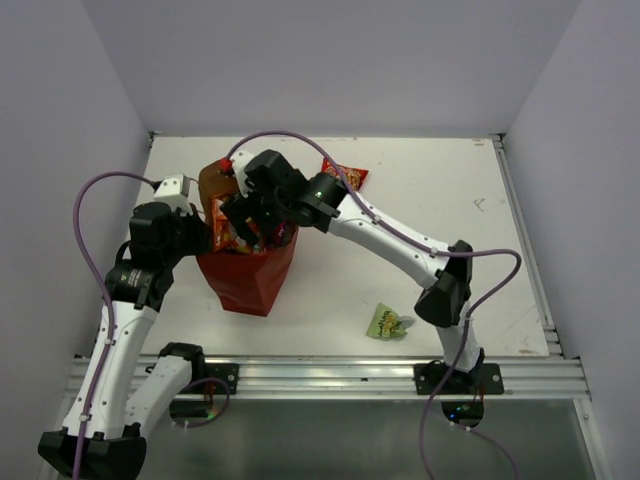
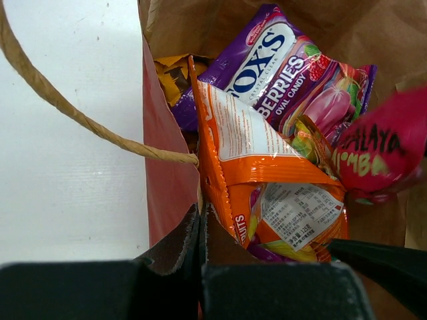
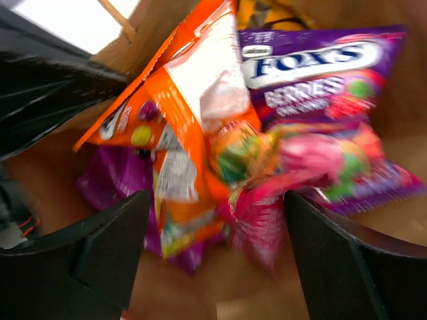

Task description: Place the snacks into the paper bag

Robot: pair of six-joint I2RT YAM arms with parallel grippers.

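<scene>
Green packet: a small green packet [image 1: 388, 322] lies alone on the white bench [image 1: 440, 200], near the front rail just left of the right arm's base and well apart from the bag.
Paper bag: the reddish-brown paper bag [image 1: 250, 278] stands upright left of the bench's centre, mouth open to the top, tan inside showing.
Left pincer: the left pincer [image 1: 208, 233] is at the bag's left rim. In its wrist view the two black fingers meet with the red wall pinched between them, so it is closed on the bag's edge.
Twine handle: one twine handle [image 2: 60, 107] loops out from that wall over the bench, outside the bag.
Bag contents: an orange packet [image 2: 267, 167] stands on edge near the gripped wall. A purple bag [image 2: 280, 60] of Fox's Berries candy lies behind it. A yellow packet [image 2: 175, 77] peeks out at the far left corner.
Right pincer: the right pincer [image 3: 217, 203] hangs in the bag's mouth with its fingers spread wide, clamping nothing.
Pink packet: a pink packet [image 2: 383, 143], blurred, sits on the heap between those spread fingers. Whether it touches either one I cannot tell.
Red packet: a red packet [image 1: 347, 176] lies on the bench beyond the right arm, outside the bag.
</scene>
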